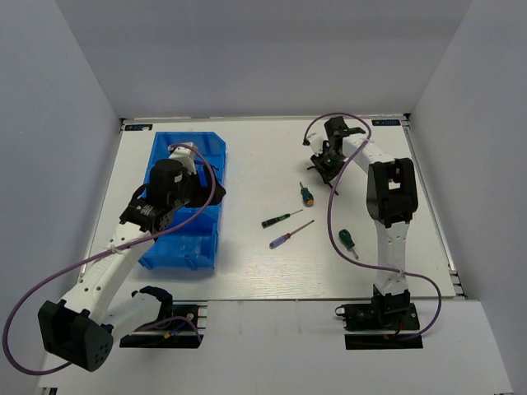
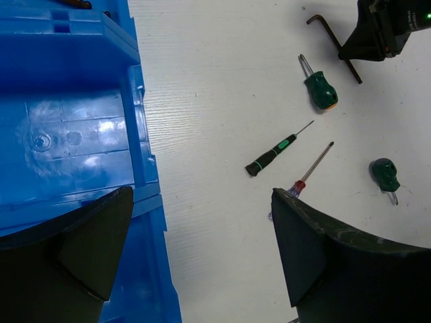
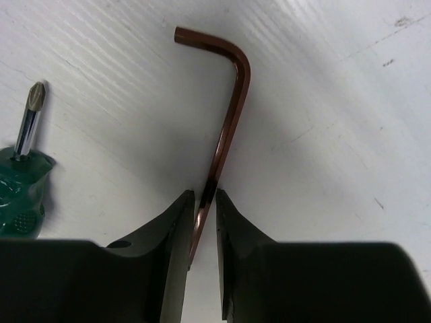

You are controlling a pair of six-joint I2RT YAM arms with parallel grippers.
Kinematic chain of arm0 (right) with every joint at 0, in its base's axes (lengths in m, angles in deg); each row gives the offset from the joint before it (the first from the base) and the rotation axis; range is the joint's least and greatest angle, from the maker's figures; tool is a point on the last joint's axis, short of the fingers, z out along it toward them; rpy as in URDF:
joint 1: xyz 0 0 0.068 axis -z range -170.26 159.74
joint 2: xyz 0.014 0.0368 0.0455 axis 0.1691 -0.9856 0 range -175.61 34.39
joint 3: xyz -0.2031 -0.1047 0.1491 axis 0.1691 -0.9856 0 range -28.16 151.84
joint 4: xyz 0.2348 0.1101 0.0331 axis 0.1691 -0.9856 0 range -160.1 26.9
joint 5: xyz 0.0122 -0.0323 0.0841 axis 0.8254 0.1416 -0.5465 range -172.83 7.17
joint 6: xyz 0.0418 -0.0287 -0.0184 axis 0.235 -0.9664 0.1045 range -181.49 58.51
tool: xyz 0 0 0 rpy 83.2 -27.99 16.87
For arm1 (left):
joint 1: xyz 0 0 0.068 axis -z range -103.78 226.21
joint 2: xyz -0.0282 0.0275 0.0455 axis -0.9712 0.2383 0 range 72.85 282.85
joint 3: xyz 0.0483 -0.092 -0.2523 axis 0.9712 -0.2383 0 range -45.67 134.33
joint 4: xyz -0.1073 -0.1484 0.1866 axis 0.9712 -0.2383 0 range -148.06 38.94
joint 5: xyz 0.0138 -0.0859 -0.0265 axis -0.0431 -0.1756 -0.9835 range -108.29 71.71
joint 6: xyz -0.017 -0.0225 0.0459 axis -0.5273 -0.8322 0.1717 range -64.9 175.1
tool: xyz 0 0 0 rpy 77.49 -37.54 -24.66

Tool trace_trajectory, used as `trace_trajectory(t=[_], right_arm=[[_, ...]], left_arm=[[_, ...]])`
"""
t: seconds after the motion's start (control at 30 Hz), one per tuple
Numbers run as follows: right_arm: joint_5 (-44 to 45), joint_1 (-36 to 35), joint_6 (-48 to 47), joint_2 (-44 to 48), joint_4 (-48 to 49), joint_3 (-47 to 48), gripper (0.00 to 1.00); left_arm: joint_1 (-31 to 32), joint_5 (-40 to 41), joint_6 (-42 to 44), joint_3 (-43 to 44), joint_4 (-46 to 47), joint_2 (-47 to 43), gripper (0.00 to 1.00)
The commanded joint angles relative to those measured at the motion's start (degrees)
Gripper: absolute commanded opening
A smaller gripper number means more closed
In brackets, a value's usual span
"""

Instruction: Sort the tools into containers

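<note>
The blue bin [image 1: 185, 206] stands on the left of the table and also shows in the left wrist view [image 2: 74, 121]. My left gripper [image 1: 165, 197] hangs over the bin's right wall, open wide and empty [image 2: 202, 249]. My right gripper [image 1: 325, 160] is down at the table at the back right. Its jaws are closed to a narrow slot on the shank of a dark L-shaped hex key [image 3: 229, 114], which lies on the table [image 2: 333, 44]. The gripper's tips [image 3: 205, 195] sit near the key's long end.
An orange-ended stubby screwdriver [image 1: 305, 194] lies just left of the hex key [image 3: 23, 195]. A slim green screwdriver [image 1: 281, 218] and a slim purple one [image 1: 290, 234] lie mid-table. A stubby green screwdriver [image 1: 349, 241] lies near the right arm.
</note>
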Motion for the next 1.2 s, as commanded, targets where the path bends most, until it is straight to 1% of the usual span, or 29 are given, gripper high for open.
trace_trajectory(t=[0.0, 0.17, 0.23, 0.27, 0.33, 0.37, 0.43, 0.63, 0.67, 0.7, 0.77, 0.83, 0.87, 0.93, 0.97, 1.0, 1.07, 1.1, 1.13, 1.17], right_arm=[[5.25, -0.7, -0.61, -2.26, -2.82, -6.48, 0.26], [7.82, -1.76, 0.35, -1.81, -1.59, -7.9, 0.26], [8.35, -2.02, 0.44, -2.25, -2.37, -7.02, 0.22], [8.35, -1.93, 0.44, -2.6, -2.55, -6.5, 0.16], [7.65, -1.93, 0.27, -2.95, -3.34, -5.62, 0.07], [7.56, -1.76, 0.09, -3.39, -3.34, -5.18, 0.0], [4.23, -1.58, 0.26, -3.75, -5.7, -3.61, 0.0], [0.18, -2.02, 1.67, -2.87, -5.98, -1.05, 0.0], [-3.48, -1.93, 1.93, -2.09, -4.67, -0.79, 0.0], [-5.0, -1.93, 2.72, -0.25, -4.31, -0.43, 0.0], [-10.87, -1.93, 4.91, 2.12, -2.21, 0.09, 0.0], [-14.22, -2.11, 6.94, 4.5, 0.51, 0.45, 0.0], [-19.29, -2.54, 8.6, 4.86, 1.13, 1.49, 0.0], [-23.36, -2.72, 10.63, 6.44, 4.73, 1.85, 0.0], [-28.43, -3.51, 13.25, 6.62, 5.96, 2.29, 0.0], [-29.78, -3.95, 13.8, 6.8, 9.45, 2.73, 0.0], [-32.07, -5.88, 16.61, 5.49, 11.41, 5.18, 0.0], [-32.78, -6.41, 17.22, 4.0, 12.99, 9.54, 0.0], [-33.83, -7.37, 17.75, 2.25, 13.87, 11.07, 0.0], [-34.36, -8.16, 20.8, 1.62, 15.8, 12.47, 0.0]], left_arm=[[0.39, -0.95, -0.21, 0.8, 1.29, 0.1, 0.94], [0.39, -0.95, -0.21, 0.8, 1.82, 0.1, 0.94], [0.39, -0.95, -0.21, 0.8, 1.82, 0.1, 0.94], [0.39, -0.95, -0.21, 0.8, 1.82, 0.1, 0.94], [0.39, -0.95, -0.21, 0.8, 1.82, 0.1, 0.94], [0.39, -0.95, -0.21, 0.8, 1.82, 0.1, 0.94], [0.39, -0.95, -0.21, 0.8, 1.82, -0.43, 0.94], [0.39, -0.95, -0.21, 1.32, 1.29, -0.95, 0.94], [0.39, -0.95, -0.21, 1.32, 1.29, -0.95, 0.94], [0.39, -0.95, -0.21, 1.32, 0.77, -0.95, 0.94], [0.39, -0.95, -0.21, 1.85, 0.76, -0.95, 0.94], [0.39, -1.48, -0.21, 2.46, 1.9, -0.95, 0.94], [0.39, -1.48, -0.21, 2.47, 1.91, -0.95, 0.94], [0.39, -2.62, -0.21, 2.99, 3.13, -1.48, 0.94], [0.39, -2.62, -0.21, 2.99, 3.14, -1.48, 0.94], [0.39, -3.15, -0.21, 3.52, 3.83, -2.0, 0.94], [0.39, -3.67, -0.21, 4.05, 3.84, -2.01, 0.94], [0.39, -3.68, -0.21, 4.66, 3.84, -2.01, 0.94], [0.39, -3.68, -0.21, 5.36, 3.84, -2.01, 0.94], [0.39, -3.68, -0.21, 6.06, 3.84, -2.53, 0.94]])
